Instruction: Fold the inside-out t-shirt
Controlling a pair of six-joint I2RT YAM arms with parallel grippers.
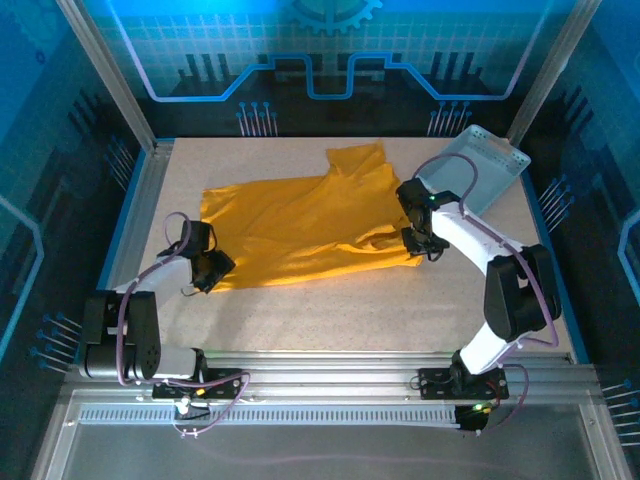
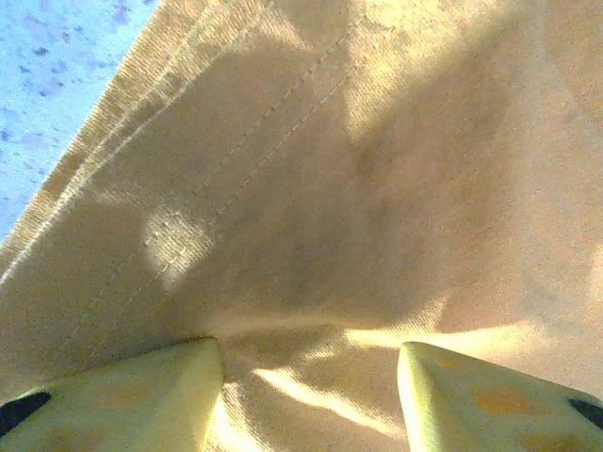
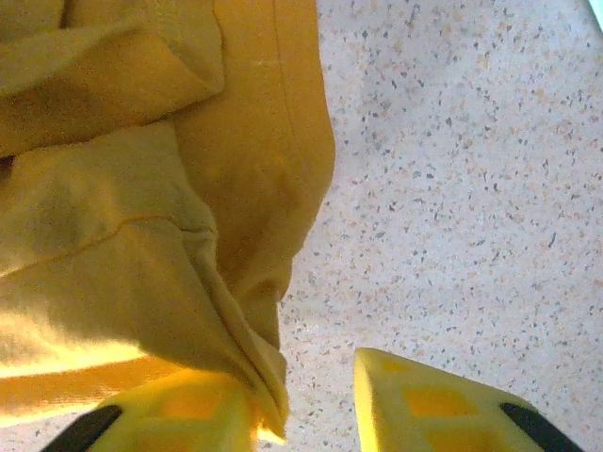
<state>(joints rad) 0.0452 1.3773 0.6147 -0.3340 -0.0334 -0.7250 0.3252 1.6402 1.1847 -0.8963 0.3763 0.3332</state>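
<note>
Table (image 1: pixel 300 320): pale beige speckled top, flat, square-ish. In the right wrist view the table (image 3: pixel 471 188) shows close up, with fine dark and orange flecks. In the left wrist view a small patch of table (image 2: pixel 47 56) shows top left, looking bluish. Basket (image 1: pixel 485 165): pale blue-grey plastic with rows of small holes, at the far right corner of the table, tilted. Metal frame posts rise at the far left (image 1: pixel 105 75) and far right (image 1: pixel 555 65), slanting outward. Back wall (image 1: pixel 335 15): blue lit panel with a grid pattern, a gear graphic at top centre and a circuit-style line below. Silver rail (image 1: pixel 330 365) runs along the near table edge. Blue strip (image 1: pixel 125 225) runs along the left edge.
</note>
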